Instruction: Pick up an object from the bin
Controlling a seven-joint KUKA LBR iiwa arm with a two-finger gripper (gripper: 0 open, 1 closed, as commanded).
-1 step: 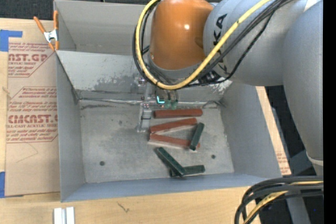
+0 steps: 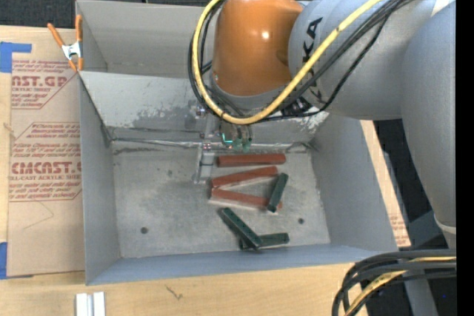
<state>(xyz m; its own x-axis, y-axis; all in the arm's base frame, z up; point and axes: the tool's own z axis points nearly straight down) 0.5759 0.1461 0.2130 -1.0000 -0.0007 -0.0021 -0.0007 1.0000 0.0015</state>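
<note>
My gripper (image 2: 203, 161) hangs under the orange wrist cover, low over the bin floor near the middle of the bin. Just to its right lie three red-brown flat bars, stacked like steps: the top bar (image 2: 250, 158), a middle bar (image 2: 244, 177) and a lower bar (image 2: 238, 197). The gripper's tip is beside the left ends of the top and middle bars. Nothing shows inside the gripper. A short dark green bar (image 2: 277, 191) leans against the right ends of the red-brown bars.
Two more dark green bars lie crossed near the bin's front wall, one slanted (image 2: 238, 227) and one flat (image 2: 271, 239). Bare bin floor lies to the left of the gripper. The arm and its cables cover the bin's back right.
</note>
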